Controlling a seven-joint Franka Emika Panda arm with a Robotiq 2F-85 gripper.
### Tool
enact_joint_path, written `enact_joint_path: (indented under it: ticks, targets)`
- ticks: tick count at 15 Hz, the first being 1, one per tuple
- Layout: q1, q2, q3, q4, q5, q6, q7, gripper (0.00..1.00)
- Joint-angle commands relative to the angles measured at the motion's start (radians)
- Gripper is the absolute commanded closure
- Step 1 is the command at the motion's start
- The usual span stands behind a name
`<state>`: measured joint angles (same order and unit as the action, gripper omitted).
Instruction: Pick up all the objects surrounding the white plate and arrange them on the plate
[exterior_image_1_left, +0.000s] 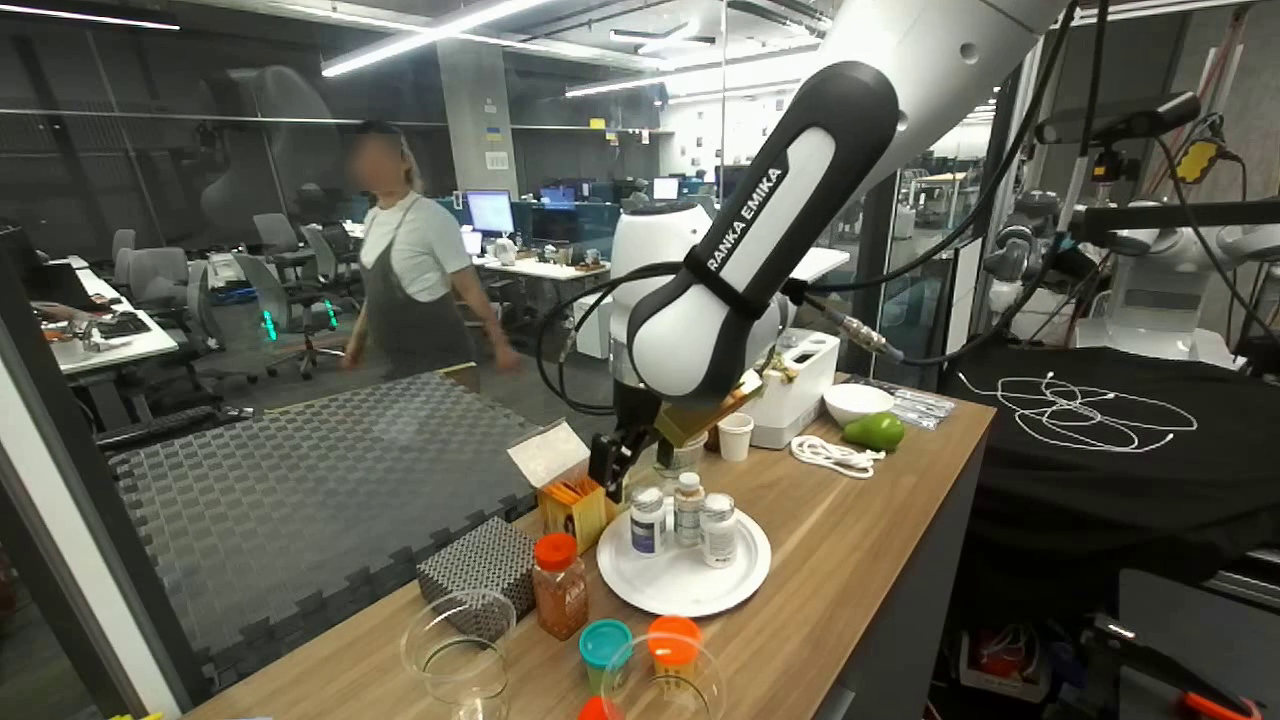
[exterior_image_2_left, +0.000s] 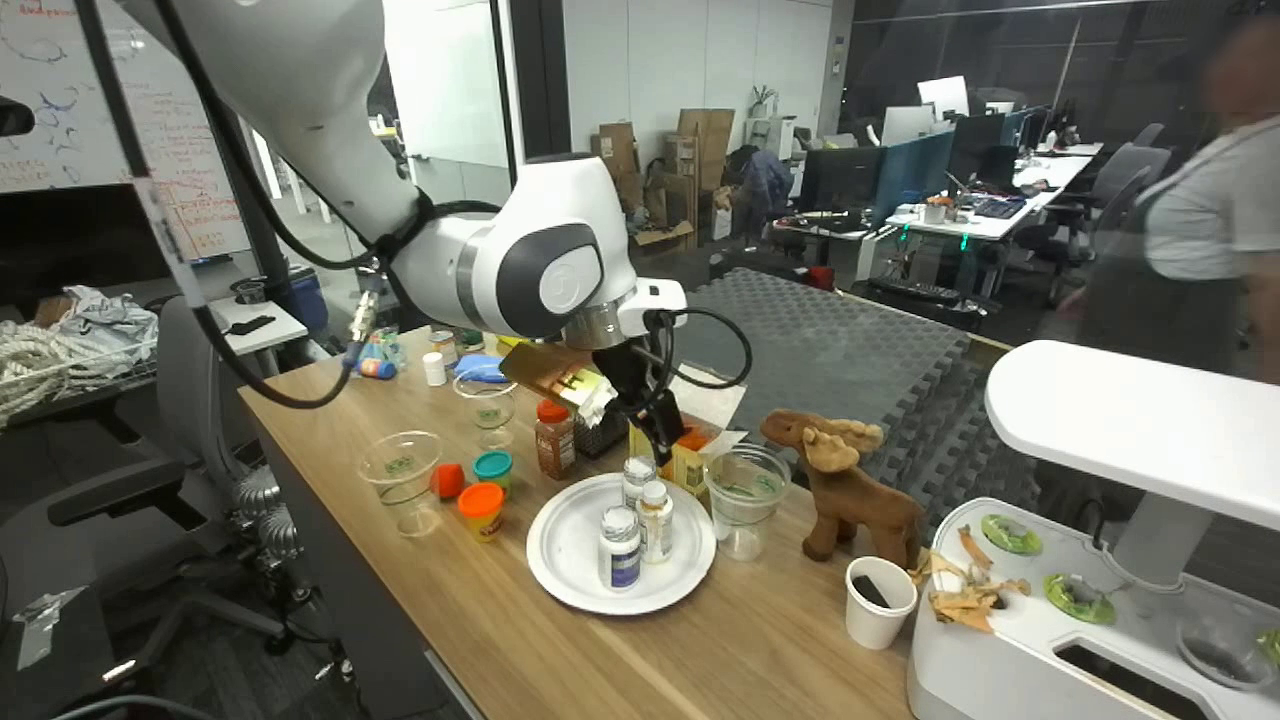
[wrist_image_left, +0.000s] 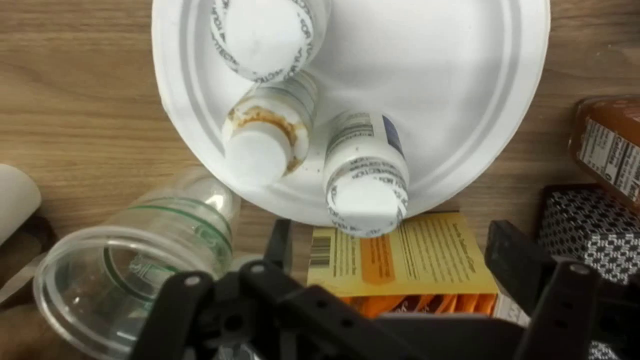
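Note:
The white plate (exterior_image_1_left: 690, 597) lies on the wooden counter and also shows in the wrist view (wrist_image_left: 430, 65). Three white bottles stand on it: one with a blue label (exterior_image_2_left: 620, 550), one with a stained neck (wrist_image_left: 270, 135), and a third (wrist_image_left: 367, 170) near the rim. My gripper (wrist_image_left: 392, 245) is open and empty. It hovers above a yellow open-topped box of orange packets (wrist_image_left: 440, 255), which stands against the plate's edge. The fingers are spread to either side of the box. A red-lidded jar (exterior_image_1_left: 561, 597), a teal-lidded tub (exterior_image_2_left: 493, 470) and an orange-lidded tub (exterior_image_2_left: 483, 512) stand near the plate.
A clear cup (wrist_image_left: 165, 250) stands beside the yellow box; further clear cups (exterior_image_2_left: 400, 480) stand beyond the tubs. A patterned dark box (exterior_image_1_left: 480, 570) is beside the jar. A brown plush moose (exterior_image_2_left: 850, 490), paper cup (exterior_image_2_left: 878, 605) and white planter (exterior_image_2_left: 1000, 640) are nearby.

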<state>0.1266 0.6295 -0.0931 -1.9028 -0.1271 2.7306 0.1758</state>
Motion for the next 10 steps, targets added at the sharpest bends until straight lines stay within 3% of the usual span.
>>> enact_joint_path:
  ticks: [1, 6, 10]
  targets:
    - [0.004, -0.121, 0.013, -0.084, 0.021, -0.005, 0.010, 0.00]
    - [0.032, -0.290, 0.014, -0.210, -0.008, -0.124, 0.037, 0.00]
    - [0.026, -0.424, 0.071, -0.322, 0.012, -0.264, 0.012, 0.00]
